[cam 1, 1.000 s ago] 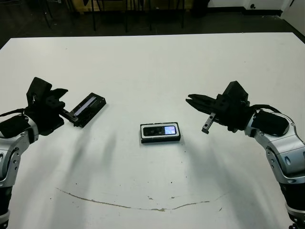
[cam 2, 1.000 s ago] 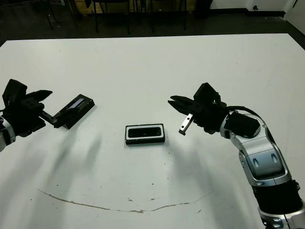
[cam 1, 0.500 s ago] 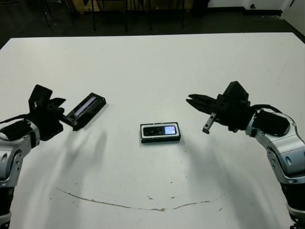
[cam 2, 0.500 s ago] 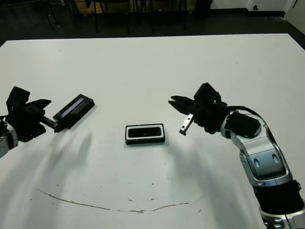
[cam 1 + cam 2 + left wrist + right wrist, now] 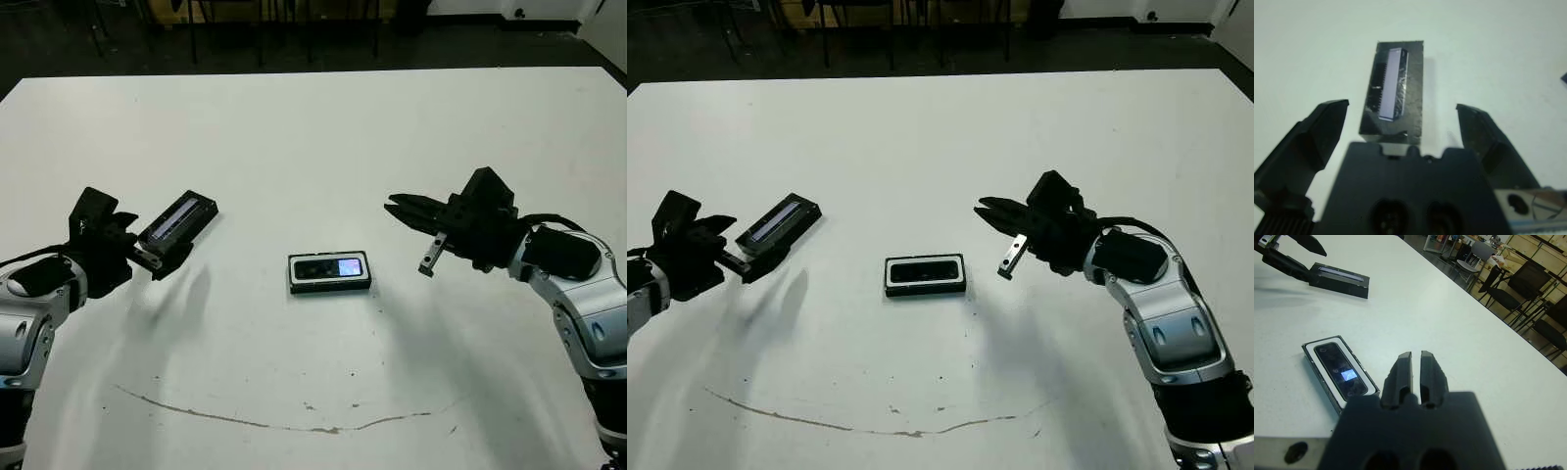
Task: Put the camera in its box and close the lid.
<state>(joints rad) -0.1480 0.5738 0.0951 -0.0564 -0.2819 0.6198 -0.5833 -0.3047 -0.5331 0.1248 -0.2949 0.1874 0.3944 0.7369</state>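
Observation:
The camera, black with a small bluish screen, lies inside the white-lined box at the table's middle. The lid, a black cover with its pale strip facing up, lies to the left. My left gripper is open at the lid's near end. In the left wrist view the lid lies between the spread fingers, which do not touch it. My right gripper is shut on nothing and hovers right of the box. Its fingers point past the camera.
A thin brown curved mark runs across the white table near its front edge. Dark chairs and furniture stand beyond the far edge. The right wrist view also shows the lid and the left gripper.
My left arm has slid slightly nearer and to the right, keeping its open fingers at the lid's end. The lid, the box with the camera and my right arm have stayed put.

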